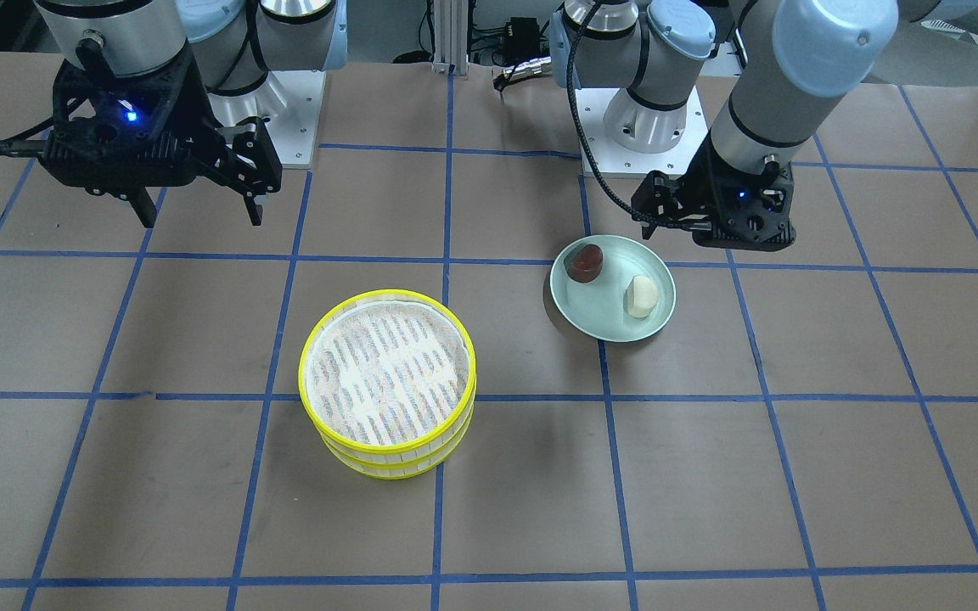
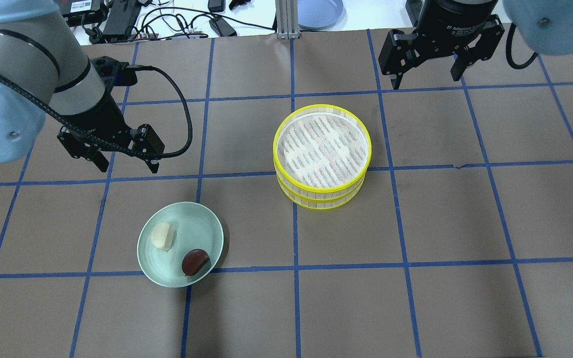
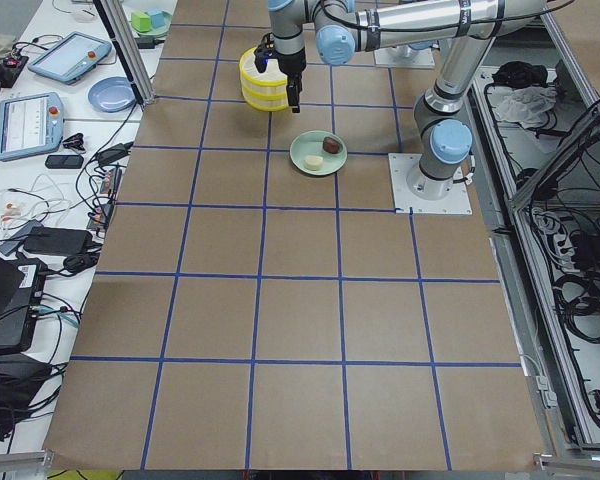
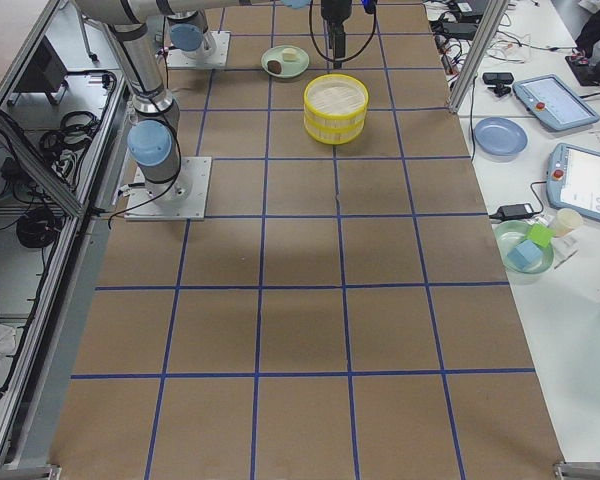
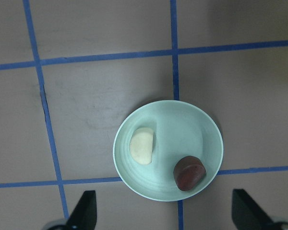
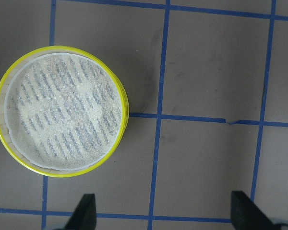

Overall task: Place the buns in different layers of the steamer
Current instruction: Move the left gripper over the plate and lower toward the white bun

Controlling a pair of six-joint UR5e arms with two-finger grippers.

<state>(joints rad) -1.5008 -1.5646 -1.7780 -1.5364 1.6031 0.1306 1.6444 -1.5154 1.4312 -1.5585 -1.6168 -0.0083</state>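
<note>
Two buns [image 2: 162, 235] lie apart on the plate [image 2: 199, 226], well left of the steamer [image 2: 321, 195].

Steamer [image 2: 322, 190]: yellow rims, white striped mesh. Reddish-brown bun [image 2: 195, 261], cream bun [image 2: 162, 235]. Plate [image 2: 202, 223] pale green.

A work table [image 2: 430, 308] covered in brown paper and marked into squares with blue tape [image 2: 296, 298] sits under even, bright light. Along one side runs a white bench [image 4: 585, 295] carrying two handheld touchscreen controllers [image 4: 587, 180], a blue plate [image 4: 500, 136] and a green bowl [image 4: 501, 237] of coloured blocks [image 4: 523, 256], with an aluminium post [image 4: 474, 60] at the table's edge. Cables [image 3: 45, 195] and power bricks [image 3: 52, 240] litter the bench.
</note>
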